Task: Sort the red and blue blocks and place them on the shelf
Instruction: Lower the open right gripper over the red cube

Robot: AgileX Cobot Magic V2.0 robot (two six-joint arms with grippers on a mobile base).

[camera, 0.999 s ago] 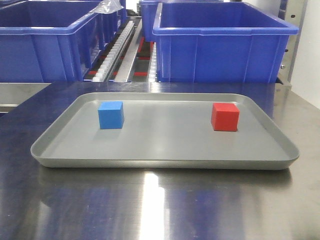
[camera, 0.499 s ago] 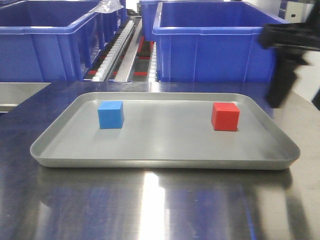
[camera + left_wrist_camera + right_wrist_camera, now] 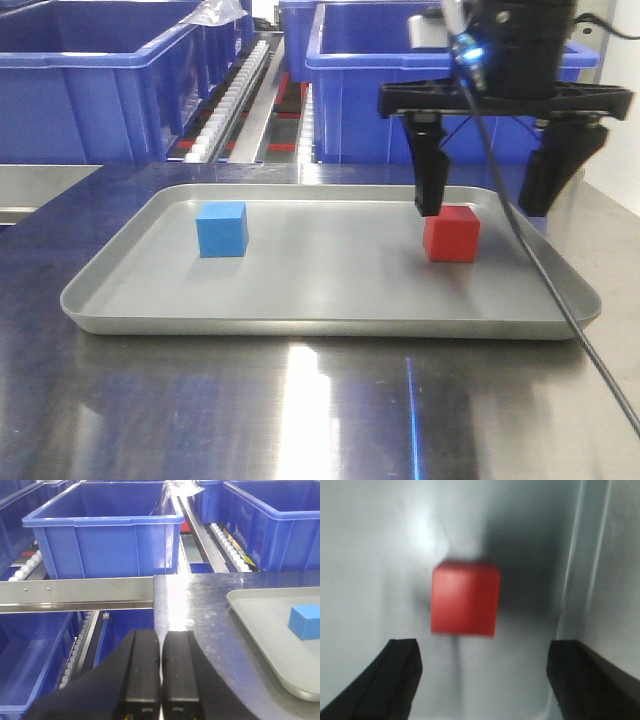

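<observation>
The red block (image 3: 451, 234) rests on the right side of the shallow grey tray (image 3: 330, 327), and the blue block (image 3: 222, 229) on its left side. My right gripper (image 3: 483, 208) hangs open just above and behind the red block, one finger on each side. In the right wrist view the red block (image 3: 465, 599) lies ahead of the wide-open right gripper (image 3: 482, 647), with nothing between the fingers. My left gripper (image 3: 161, 635) is shut and empty over the table's left edge, with the blue block (image 3: 306, 621) far to its right. The shelf's steel rail (image 3: 75, 587) lies ahead of it.
Large blue bins (image 3: 450, 80) (image 3: 90, 80) stand on the shelf behind the tray, with a roller track (image 3: 240, 90) between them. More blue bins (image 3: 105, 530) sit on tiers beyond and below the rail. The tray stands on a shiny steel tabletop (image 3: 300, 410).
My right arm has come in from the right and now hangs open over the red block. Both blocks and the tray have not moved.
</observation>
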